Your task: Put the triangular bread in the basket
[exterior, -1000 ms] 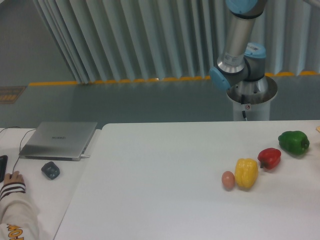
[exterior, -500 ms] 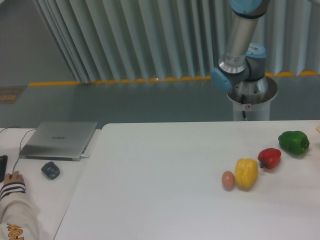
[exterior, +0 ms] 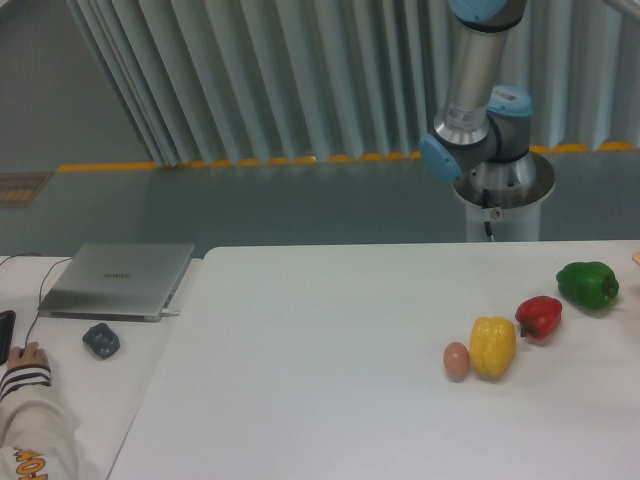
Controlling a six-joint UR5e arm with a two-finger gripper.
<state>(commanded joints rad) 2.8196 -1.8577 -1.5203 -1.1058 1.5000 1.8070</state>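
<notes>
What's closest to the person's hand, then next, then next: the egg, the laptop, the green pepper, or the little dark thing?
From the hand:
1. little dark thing, just beside it.
2. laptop, behind that, left side.
3. egg, over on the right.
4. green pepper, far right.

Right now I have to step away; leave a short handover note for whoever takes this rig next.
Tool: out of frame; only the arm near its base shows, so its state is unknown.
Triangular bread and basket: neither visible in this view. A sliver of something shows at the right edge, unidentifiable.
On the table: egg touching the yellow pepper, then red pepper and green pepper.
Done: nothing confirmable.
Left: locate bread and basket, grasp, place.
</notes>
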